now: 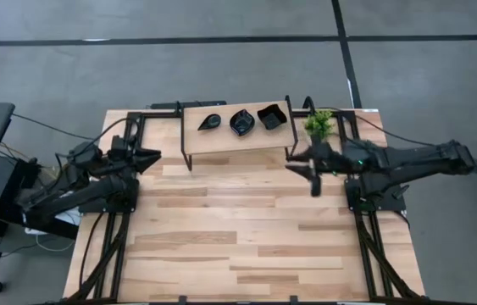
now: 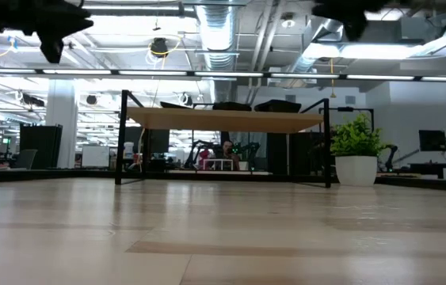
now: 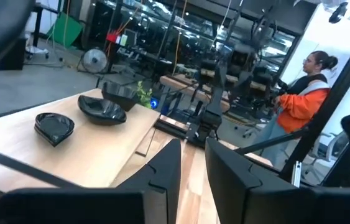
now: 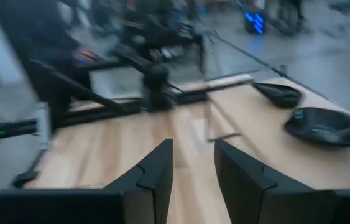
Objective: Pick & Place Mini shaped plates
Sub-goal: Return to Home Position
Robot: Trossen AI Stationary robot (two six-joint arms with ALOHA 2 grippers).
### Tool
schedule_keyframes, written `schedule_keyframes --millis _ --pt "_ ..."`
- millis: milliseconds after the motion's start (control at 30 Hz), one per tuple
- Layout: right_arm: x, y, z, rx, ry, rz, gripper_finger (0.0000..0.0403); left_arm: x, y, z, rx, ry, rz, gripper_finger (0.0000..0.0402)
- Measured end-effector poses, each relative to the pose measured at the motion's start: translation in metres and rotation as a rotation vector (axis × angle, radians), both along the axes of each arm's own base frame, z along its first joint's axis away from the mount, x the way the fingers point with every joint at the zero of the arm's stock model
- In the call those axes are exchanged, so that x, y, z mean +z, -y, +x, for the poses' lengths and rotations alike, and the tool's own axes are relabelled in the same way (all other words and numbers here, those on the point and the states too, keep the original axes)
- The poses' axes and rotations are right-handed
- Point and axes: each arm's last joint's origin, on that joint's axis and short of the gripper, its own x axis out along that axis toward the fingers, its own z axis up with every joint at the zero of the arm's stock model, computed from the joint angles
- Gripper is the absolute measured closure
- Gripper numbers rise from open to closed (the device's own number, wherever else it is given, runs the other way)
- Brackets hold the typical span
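Three glossy black mini plates rest on a raised wooden shelf point(image 1: 221, 140) at the table's far middle: a teardrop one point(image 1: 209, 123), a scalloped round one point(image 1: 241, 122) and a square one point(image 1: 271, 116). My left gripper point(image 1: 155, 156) hovers left of the shelf's left end and touches nothing. Its wrist view shows its fingers a narrow gap apart point(image 3: 192, 146), with the teardrop plate point(image 3: 55, 126) and the scalloped plate point(image 3: 103, 111) ahead. My right gripper point(image 1: 300, 169) hovers by the shelf's right end, open point(image 4: 193, 146), and touches nothing. The scalloped plate point(image 4: 324, 126) lies ahead of it.
A small green potted plant point(image 1: 319, 124) stands right of the shelf, close to my right arm. The shelf stands on thin black metal legs point(image 2: 122, 138). Bare wooden table point(image 1: 238, 237) stretches toward the near edge. A person in an orange top point(image 3: 299, 102) is in the room beyond.
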Motion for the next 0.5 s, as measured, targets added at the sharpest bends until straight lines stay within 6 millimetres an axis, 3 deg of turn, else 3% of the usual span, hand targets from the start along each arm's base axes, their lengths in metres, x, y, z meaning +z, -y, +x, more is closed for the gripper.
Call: schedule_keyframes --millis 233,500 --pt "-0.076 -0.003 -0.036 0.026 0.118 0.06 0.029 -0.022 -0.002 0.005 0.013 -0.039 0.03 0.0326" --pt "-0.116 -0.004 -0.06 0.05 0.172 0.092 0.029 -0.048 -0.006 0.014 0.02 -0.098 0.022 0.0326"
